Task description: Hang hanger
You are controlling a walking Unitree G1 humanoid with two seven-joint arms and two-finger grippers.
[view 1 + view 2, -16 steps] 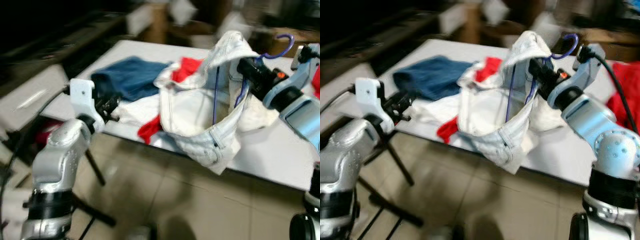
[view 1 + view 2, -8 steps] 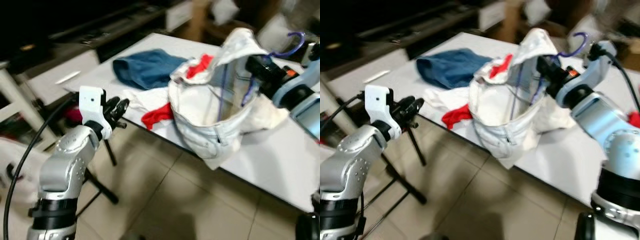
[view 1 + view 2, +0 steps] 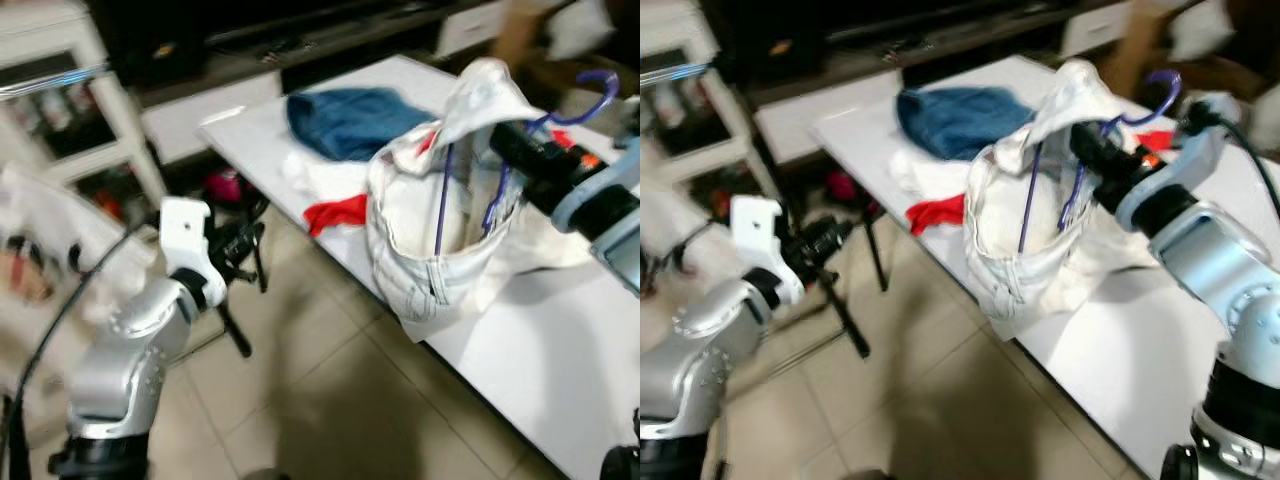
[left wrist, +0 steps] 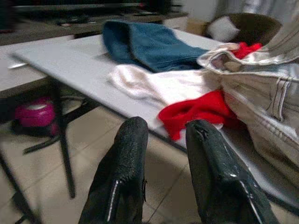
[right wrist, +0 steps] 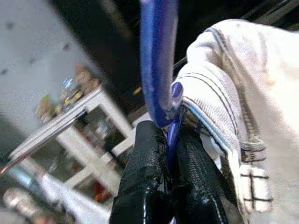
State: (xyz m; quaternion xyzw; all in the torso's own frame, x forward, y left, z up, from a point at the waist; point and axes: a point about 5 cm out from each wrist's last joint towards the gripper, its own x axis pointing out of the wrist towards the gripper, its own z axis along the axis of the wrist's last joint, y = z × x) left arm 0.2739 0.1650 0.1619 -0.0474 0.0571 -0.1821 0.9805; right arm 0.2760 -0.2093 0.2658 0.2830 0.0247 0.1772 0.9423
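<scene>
A blue hanger carries a pale denim garment, lifted above the white table. My right gripper is shut on the hanger's stem just under the hook. The right wrist view shows the blue hanger pinched between the black fingers, with the garment's waistband beside it. My left gripper is held out low over the floor, off the table's left edge. Its fingers stand slightly open with nothing between them.
On the table lie a blue denim garment, a white cloth and a red cloth. A pink object and black table legs are under it. A white shelf unit stands at left. Tiled floor lies in front.
The camera has swung left, so the table sits further right and the white shelf has come into view. The right gripper keeps its hold on the hanger; the left arm stays out.
</scene>
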